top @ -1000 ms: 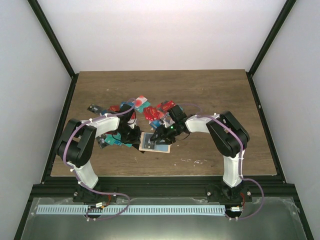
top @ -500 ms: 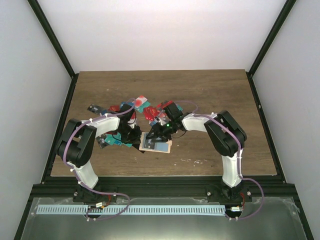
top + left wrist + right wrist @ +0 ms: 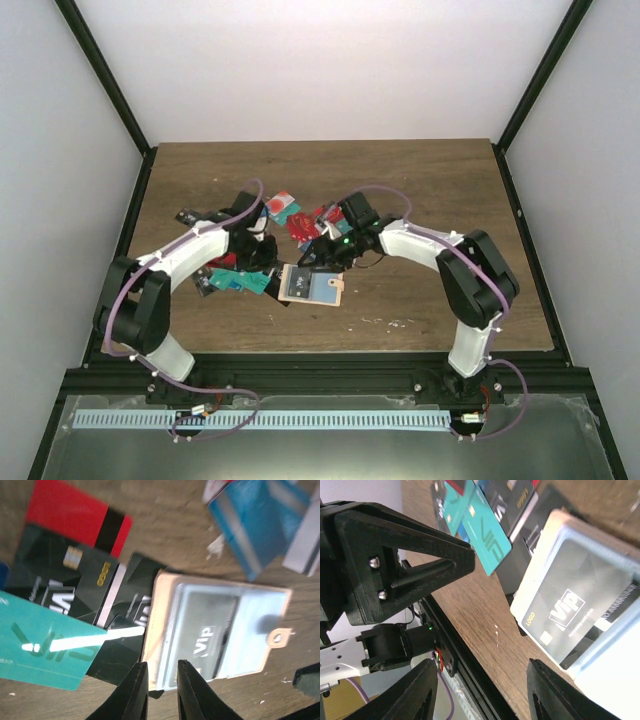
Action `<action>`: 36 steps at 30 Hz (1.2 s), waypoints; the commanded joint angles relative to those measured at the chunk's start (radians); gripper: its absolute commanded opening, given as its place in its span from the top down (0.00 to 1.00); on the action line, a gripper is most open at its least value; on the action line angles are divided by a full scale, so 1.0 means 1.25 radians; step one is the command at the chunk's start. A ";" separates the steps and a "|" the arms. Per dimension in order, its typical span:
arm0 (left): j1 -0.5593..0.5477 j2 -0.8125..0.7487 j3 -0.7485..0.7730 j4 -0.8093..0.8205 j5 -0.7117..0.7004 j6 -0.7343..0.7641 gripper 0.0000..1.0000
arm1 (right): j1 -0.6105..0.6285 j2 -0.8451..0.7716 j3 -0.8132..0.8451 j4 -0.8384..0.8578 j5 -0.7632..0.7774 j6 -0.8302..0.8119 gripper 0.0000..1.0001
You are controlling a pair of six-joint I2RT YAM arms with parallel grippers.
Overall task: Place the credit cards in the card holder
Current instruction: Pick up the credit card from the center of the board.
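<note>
Tan card holder (image 3: 162, 625) open, between grippers, grey VIP card (image 3: 207, 637) inside. L gripper (image 3: 161, 687): narrow gap, empty, over holder edge. R gripper (image 3: 485, 695): wide, empty. Advice: L pins holder, R feeds next of credit cards (image 3: 287, 212) squarely.

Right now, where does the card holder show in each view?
Top external: card holder near picture centre.
Left wrist: centre-right, tab pointing right.
Right wrist: right side, cut off by the edge.
Shared landmark: grey VIP card inside it.
</note>
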 commanded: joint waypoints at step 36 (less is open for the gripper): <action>0.042 0.505 0.532 -0.041 0.069 0.117 0.86 | -0.170 0.377 0.467 -0.134 0.120 -0.046 0.47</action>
